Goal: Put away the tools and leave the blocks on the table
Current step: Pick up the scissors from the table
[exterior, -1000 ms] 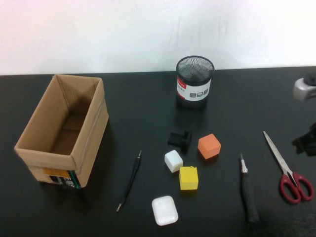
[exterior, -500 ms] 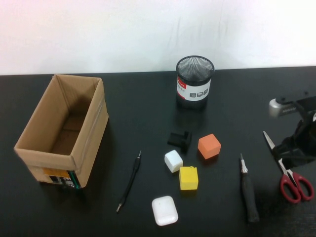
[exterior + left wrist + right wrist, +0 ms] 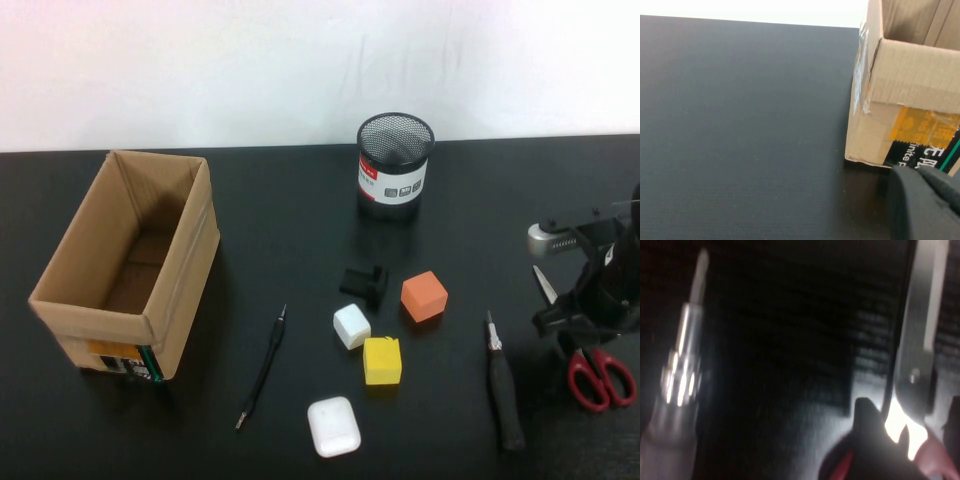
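Three tools lie on the black table (image 3: 280, 230), with the mesh pen cup (image 3: 395, 165) at its back edge; the red-handled scissors (image 3: 595, 372) sit far to its right and nearer the camera, close to the table's right edge; the thick black-handled screwdriver (image 3: 503, 383) lies just left of them; the thin pen-like screwdriver (image 3: 262, 368) lies down and left of the cup, with bare table around it. Between the two screwdrivers cluster the orange cube (image 3: 424, 296), white cube (image 3: 351, 326), yellow cube (image 3: 382, 361), a black T-shaped piece (image 3: 364, 281) and a white rounded case (image 3: 333, 426). Far left of the cup stands an open cardboard box (image 3: 130, 262). The right gripper (image 3: 575, 318) hangs low over the scissors' blades; whether its claw is spread I cannot tell. The left gripper (image 3: 925, 200) sits by the box's near corner, claw pressed together.
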Robot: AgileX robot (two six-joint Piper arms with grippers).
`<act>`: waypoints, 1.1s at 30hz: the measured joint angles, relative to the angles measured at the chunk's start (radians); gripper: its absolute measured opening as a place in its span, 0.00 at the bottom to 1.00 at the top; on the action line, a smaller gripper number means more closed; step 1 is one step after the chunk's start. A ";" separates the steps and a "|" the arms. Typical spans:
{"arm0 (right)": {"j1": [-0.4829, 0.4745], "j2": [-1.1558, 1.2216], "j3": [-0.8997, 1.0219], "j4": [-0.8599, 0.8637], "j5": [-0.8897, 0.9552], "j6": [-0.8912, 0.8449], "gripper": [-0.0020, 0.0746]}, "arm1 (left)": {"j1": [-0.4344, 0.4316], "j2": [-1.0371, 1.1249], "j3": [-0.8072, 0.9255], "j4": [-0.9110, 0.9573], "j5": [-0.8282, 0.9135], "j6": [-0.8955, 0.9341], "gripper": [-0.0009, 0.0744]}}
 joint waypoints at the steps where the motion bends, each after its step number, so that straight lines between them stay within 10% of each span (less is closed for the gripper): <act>1: 0.000 0.003 0.000 0.000 -0.012 0.013 0.38 | 0.000 0.000 0.000 0.000 0.000 0.000 0.01; 11: 0.000 0.052 -0.009 -0.002 -0.032 0.069 0.35 | 0.000 0.000 0.000 0.000 0.000 0.000 0.01; 15: 0.000 0.052 -0.010 -0.013 -0.007 0.089 0.03 | 0.000 0.000 0.000 0.000 0.000 0.000 0.01; 33: 0.020 -0.137 -0.010 -0.086 -0.058 0.009 0.02 | 0.000 0.000 0.000 0.000 0.000 0.000 0.01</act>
